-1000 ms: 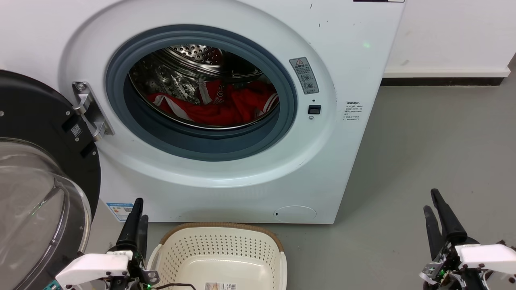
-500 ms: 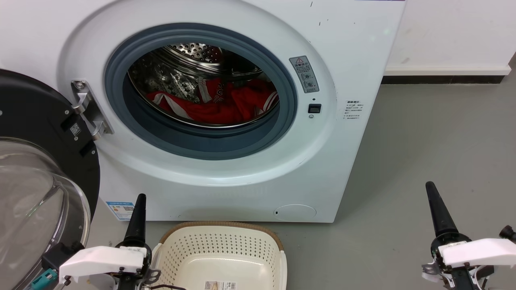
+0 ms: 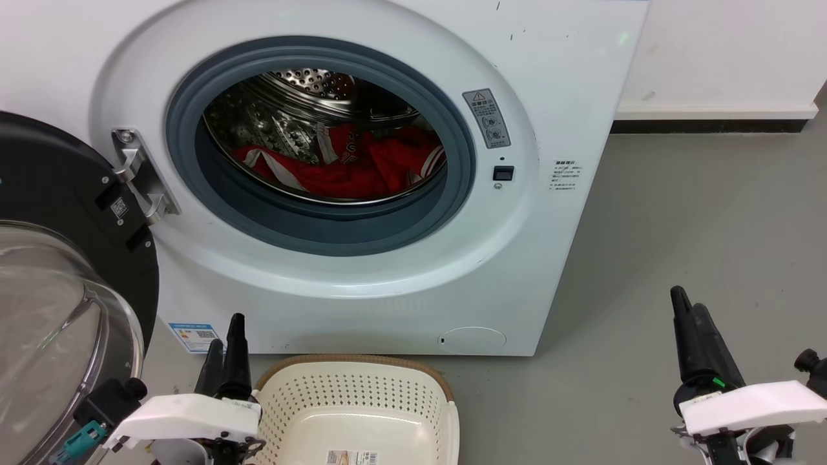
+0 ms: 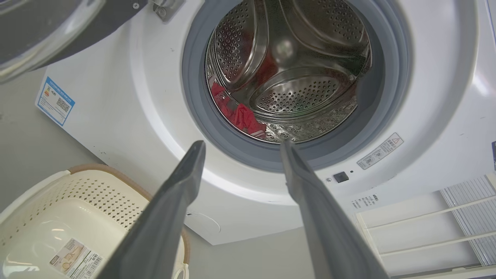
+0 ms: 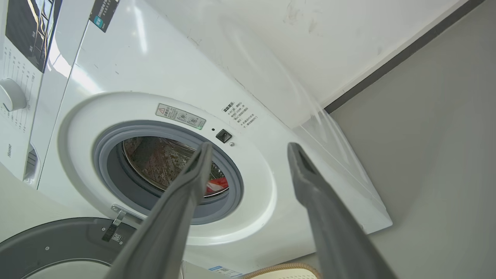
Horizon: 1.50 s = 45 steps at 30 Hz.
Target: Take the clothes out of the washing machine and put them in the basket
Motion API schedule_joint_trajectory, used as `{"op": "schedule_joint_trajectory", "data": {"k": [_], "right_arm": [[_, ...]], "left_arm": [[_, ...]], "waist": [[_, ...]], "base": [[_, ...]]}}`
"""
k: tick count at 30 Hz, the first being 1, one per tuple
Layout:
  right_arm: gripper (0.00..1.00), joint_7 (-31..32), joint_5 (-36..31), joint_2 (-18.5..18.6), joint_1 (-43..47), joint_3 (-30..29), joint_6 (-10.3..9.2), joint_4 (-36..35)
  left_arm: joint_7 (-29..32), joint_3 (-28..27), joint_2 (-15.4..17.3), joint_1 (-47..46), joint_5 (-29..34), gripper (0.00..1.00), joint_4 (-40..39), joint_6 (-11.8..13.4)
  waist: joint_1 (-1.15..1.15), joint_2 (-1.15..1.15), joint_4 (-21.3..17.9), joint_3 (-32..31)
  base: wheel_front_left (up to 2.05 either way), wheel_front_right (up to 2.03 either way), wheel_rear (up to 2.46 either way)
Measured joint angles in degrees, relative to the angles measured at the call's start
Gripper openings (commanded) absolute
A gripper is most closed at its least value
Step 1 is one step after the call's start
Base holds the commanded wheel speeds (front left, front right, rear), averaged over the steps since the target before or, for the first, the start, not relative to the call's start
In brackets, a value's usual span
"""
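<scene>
- Head view, and the washing machine (image 3: 555, 97) dominates: a big white front-loader standing on the floor with its back to the wall.
- Its door (image 3: 58, 271) is swung wide to the robot's left, glass bulging outward. I'd say that is to leave the grey-gasketed porthole free for an arm to go in.
- The basket (image 3: 352, 360) sits on the floor right at the machine's bottom front edge, just below the porthole. It holds no clothes, just a paper label on its bottom. That looks like a deliberate short carry from drum to basket.
- The clothes (image 3: 349, 168) are all in the steel drum (image 3: 291, 110), a red heap with white stripe trim slumped along the drum's bottom towards its front lip. Nothing has been lifted out yet, by the look of it.
- The left gripper (image 3: 226, 332) hovers low by the basket's left rim. In its wrist view the fingers are spread and bare, aimed up at the porthole, so I judge it the likelier arm to reach in.
- The right gripper (image 3: 687, 300) hangs out over bare floor, well clear of the machine's right corner. Its fingers are parted too and carry nothing.
- The floor (image 3: 698, 245) is smooth grey, and it meets a white wall (image 3: 723, 51) at a dark skirting strip (image 3: 704, 129).
</scene>
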State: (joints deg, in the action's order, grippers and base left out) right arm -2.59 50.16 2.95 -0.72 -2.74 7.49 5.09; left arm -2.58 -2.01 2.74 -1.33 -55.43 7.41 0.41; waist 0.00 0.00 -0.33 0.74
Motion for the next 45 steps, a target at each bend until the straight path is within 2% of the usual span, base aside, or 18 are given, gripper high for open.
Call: {"op": "schedule_joint_trajectory", "data": {"k": [15,45], "right_arm": [[1.00,-2.7,-13.4,0.0,1.4,1.3,0.00,-3.1],[1.00,-7.5,-34.6,0.0,3.7,2.5,0.00,-8.5]], "left_arm": [[-2.7,1.8,0.0,1.1,12.9,1.00,-2.4,1.6],[-7.5,3.9,0.0,3.2,31.9,1.00,-3.7,1.7]], "waist": [[0.00,0.00,-0.3,0.2],[0.00,0.00,-0.4,0.7]], "base": [[0.00,0.00,0.00],[0.00,0.00,0.00]]}}
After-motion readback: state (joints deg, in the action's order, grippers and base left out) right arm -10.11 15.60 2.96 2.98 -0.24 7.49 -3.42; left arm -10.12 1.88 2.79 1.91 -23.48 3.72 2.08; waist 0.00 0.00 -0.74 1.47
